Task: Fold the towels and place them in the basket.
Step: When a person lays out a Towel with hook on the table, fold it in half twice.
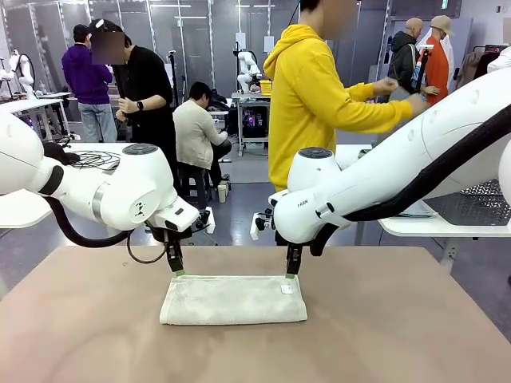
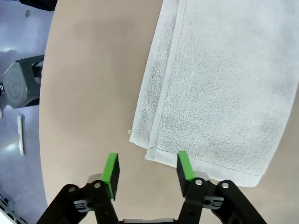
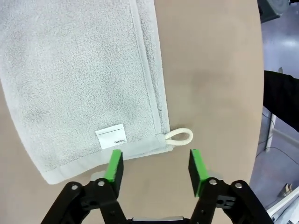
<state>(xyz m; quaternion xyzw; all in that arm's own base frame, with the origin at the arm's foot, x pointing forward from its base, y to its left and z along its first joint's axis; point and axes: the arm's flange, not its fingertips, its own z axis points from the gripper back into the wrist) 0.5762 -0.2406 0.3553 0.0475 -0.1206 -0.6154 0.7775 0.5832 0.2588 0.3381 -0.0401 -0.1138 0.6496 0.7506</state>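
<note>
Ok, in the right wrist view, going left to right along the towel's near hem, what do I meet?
Off-white towel → its white name label → its small loop → bare table.

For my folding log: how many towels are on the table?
1: an off-white rectangular terry towel, folded, on the brown table between the left pincer and right pincer. Others may be hidden.

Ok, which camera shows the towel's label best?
The right wrist view: the label lies close up on the towel, print legible. The front view shows it as a tiny square; the left wrist view shows the towel's other end.
</note>
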